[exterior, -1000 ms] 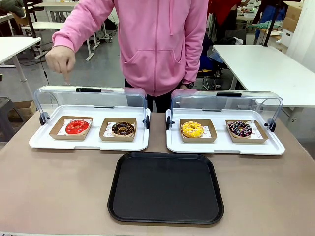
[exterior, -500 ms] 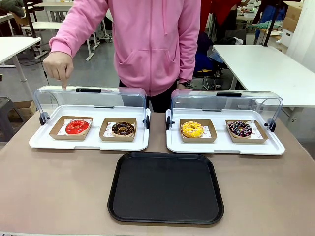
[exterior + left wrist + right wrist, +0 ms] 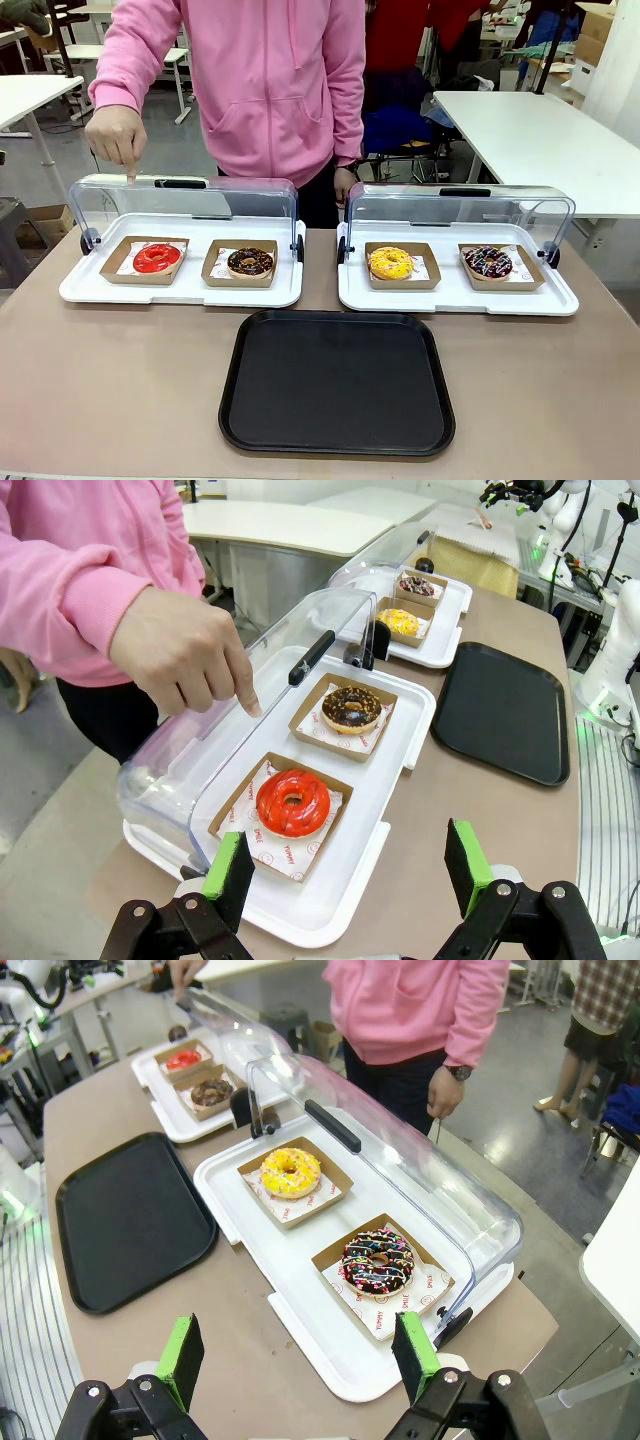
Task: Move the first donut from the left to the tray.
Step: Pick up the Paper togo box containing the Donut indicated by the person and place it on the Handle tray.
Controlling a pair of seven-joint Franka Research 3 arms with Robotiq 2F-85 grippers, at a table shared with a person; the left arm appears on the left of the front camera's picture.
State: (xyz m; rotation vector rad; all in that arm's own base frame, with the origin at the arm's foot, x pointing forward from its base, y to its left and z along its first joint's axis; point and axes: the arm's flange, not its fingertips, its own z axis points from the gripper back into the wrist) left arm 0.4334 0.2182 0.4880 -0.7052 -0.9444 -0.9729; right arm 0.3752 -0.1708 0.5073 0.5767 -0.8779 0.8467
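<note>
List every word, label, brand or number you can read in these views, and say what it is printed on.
On the paper liner under the red donut: small red print, too blurred to read.
On the liner sheet under the sprinkled donut: red print, too small to read.
On the black tray and the clear lids: no text can be seen.

1. the first donut from the left: glossy bright red glaze, in a brown cardboard holder.
2. the tray: plain black.
3. other donuts: chocolate-glazed donut dark brown; yellow donut; sprinkled donut dark with many-coloured sprinkles.
4. lidded trays: white, clear lids, black handles.
5. hoodie: pink.
</note>
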